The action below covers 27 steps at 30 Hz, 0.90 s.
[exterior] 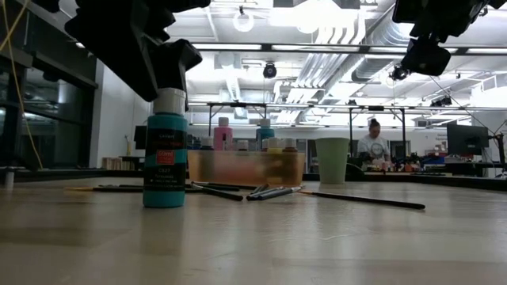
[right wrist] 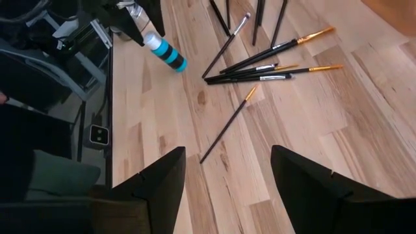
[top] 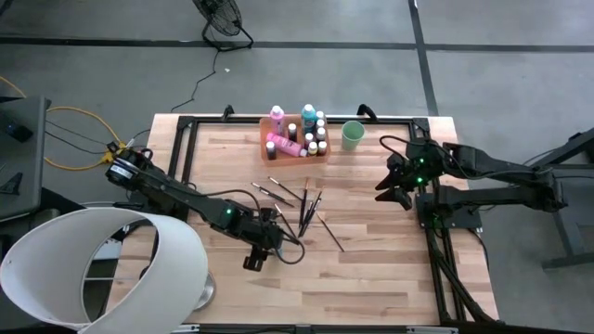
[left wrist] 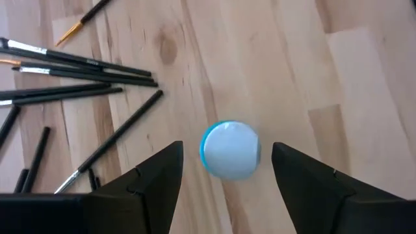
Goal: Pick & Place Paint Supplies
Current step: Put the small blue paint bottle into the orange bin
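On the table (top: 371,269), near its front-middle, a teal paint bottle (exterior: 165,158) stands upright with its white cap on, alone, apart from the rest of the supplies. Left gripper (left wrist: 226,170) hangs directly over it: fingers spread, one either side of the cap in the left wrist view, not touching it as far as I can tell. Low view shows the gripper body just above the cap, with the bottle resting on the wood.

Loose paintbrushes (top: 306,209) lie scattered flat mid-table, just beyond the teal bottle, dark handles, several fanned and crossing each other; one brush (right wrist: 227,125) lies off on its own.

Orange tray (top: 264,139) sits toward the back of the table, with the remaining bottles (top: 299,130) inside it, pink and teal among them, white caps. Light green cup (top: 353,134) is upright just beside the tray on the right arm's side.

Right gripper (right wrist: 227,188) is parked raised over the table's right edge, well apart from the brushes and bottle; fingers spread, holding nothing.

A person (exterior: 372,145) is visible in the room far behind the table in the low view.
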Available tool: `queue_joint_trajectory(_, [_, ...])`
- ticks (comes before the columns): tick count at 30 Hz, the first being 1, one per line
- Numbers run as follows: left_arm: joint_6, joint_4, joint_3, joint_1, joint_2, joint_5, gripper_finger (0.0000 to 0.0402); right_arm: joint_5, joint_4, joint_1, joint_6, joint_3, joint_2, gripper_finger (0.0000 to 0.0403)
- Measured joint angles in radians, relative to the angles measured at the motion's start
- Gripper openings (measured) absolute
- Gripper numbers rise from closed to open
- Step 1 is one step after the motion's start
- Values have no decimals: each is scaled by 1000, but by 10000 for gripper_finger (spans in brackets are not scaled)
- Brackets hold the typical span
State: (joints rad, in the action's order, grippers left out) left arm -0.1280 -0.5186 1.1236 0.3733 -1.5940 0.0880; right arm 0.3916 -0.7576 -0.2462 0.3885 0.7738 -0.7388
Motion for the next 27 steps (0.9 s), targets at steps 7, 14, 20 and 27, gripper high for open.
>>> queue_joint_trajectory(7, [-11,6,0,0,-6,9,228,0,6,0,0,0,0,220])
queue_joint_trajectory(14, [-23,35,0,0,-23,21,228,0,9,0,0,0,0,220])
queue_joint_trajectory(20, [-34,34,1,0,-27,27,203,0,14,0,0,0,0,220])
queue_joint_trajectory(27, [-44,27,1,0,-29,26,140,0,14,0,0,0,0,220])
